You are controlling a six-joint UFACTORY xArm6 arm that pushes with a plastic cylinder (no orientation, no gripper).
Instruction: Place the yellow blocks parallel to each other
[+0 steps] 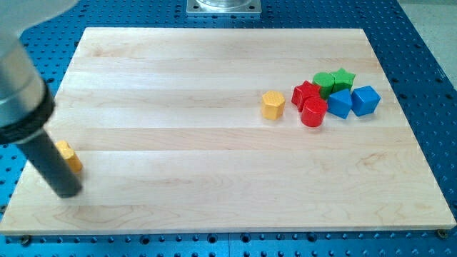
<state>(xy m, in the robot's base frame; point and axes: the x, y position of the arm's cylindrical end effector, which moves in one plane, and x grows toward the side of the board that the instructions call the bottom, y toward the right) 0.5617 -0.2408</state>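
One yellow block (273, 104), a short hexagonal prism, stands right of the board's middle, just left of the block cluster. A second yellow block (69, 156) lies near the board's left edge, partly hidden behind the rod. My tip (68, 191) rests on the board at the lower left, touching or just below and left of that second yellow block. The thick dark rod slants up to the view's top left corner.
A cluster at the right holds a red star (305, 93), a red cylinder (313, 112), a green block (325, 83), a green star (344, 77) and two blue blocks (340, 103) (365, 99). The wooden board (214, 178) lies on a blue perforated table.
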